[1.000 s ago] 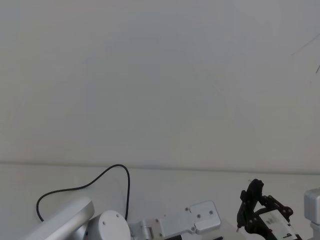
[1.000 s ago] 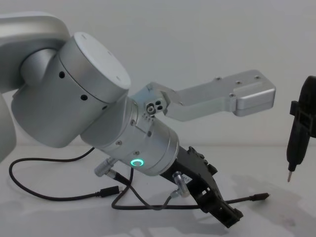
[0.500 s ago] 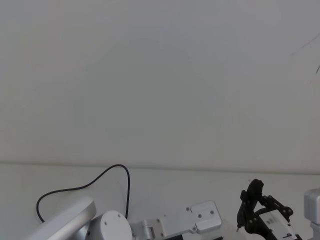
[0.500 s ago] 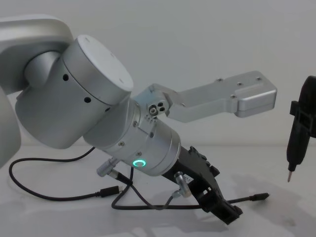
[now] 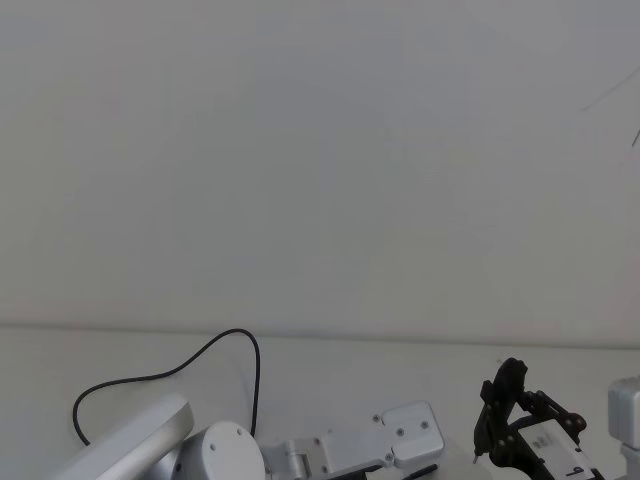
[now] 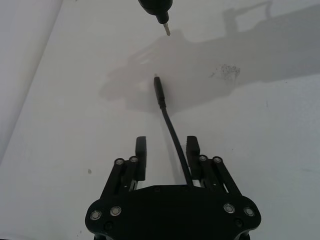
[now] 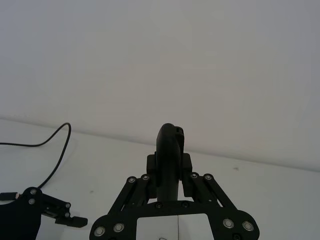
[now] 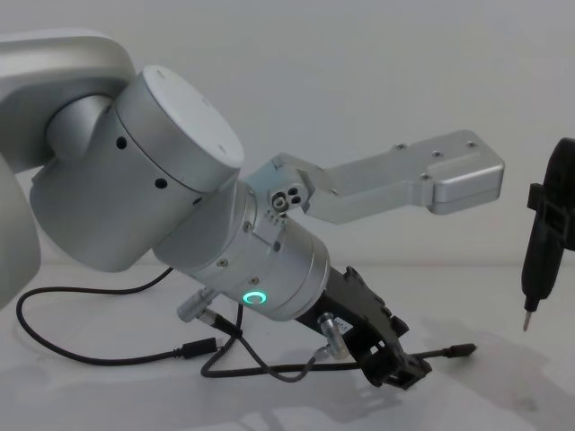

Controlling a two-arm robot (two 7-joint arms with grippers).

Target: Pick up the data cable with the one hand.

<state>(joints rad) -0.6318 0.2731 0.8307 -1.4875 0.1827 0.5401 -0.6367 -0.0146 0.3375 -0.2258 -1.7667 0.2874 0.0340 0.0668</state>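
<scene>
- Left gripper (image 6: 167, 152) sits low over the white table (image 6: 75, 125), jaws spread.
- We see the data cable (image 6: 169, 122) running between them, plug end sticking out past the fingertips.
- Right gripper (image 7: 169, 163) is off to the right, pinching a dark pointed tool (image 8: 539, 251).

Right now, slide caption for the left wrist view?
Open left end effector straddles the data cable; a pointed tool hangs beyond the cable's end.
</scene>
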